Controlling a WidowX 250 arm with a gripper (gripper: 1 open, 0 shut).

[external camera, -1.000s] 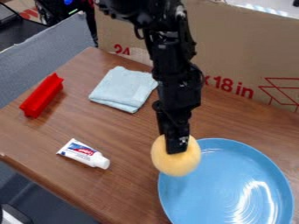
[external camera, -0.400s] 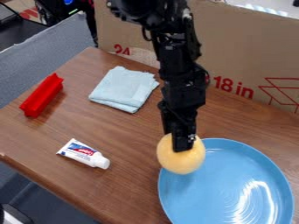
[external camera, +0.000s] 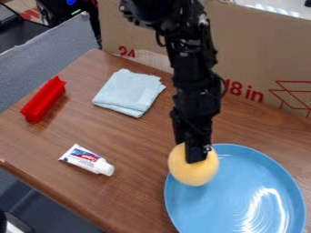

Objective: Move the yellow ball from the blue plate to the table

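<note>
The pale yellow ball (external camera: pixel 195 168) is at the left rim of the large light-blue plate (external camera: pixel 261 200), which lies at the front right of the brown wooden table (external camera: pixel 73 127). My black gripper (external camera: pixel 194 153) comes straight down onto the ball's top, shut on the ball with its fingers on either side. The fingertips are partly hidden against the ball. Whether the ball rests on the plate or hangs just above it cannot be told.
A folded pale-blue cloth (external camera: pixel 129 91) lies behind the arm to the left. A red object (external camera: pixel 44 97) sits near the left edge, and a white tube (external camera: pixel 87 160) near the front edge. A cardboard box (external camera: pixel 261 55) stands at the back.
The arm and the ball in its grip have drifted slightly to the right, further over the plate's rim. The grip looks the same.
</note>
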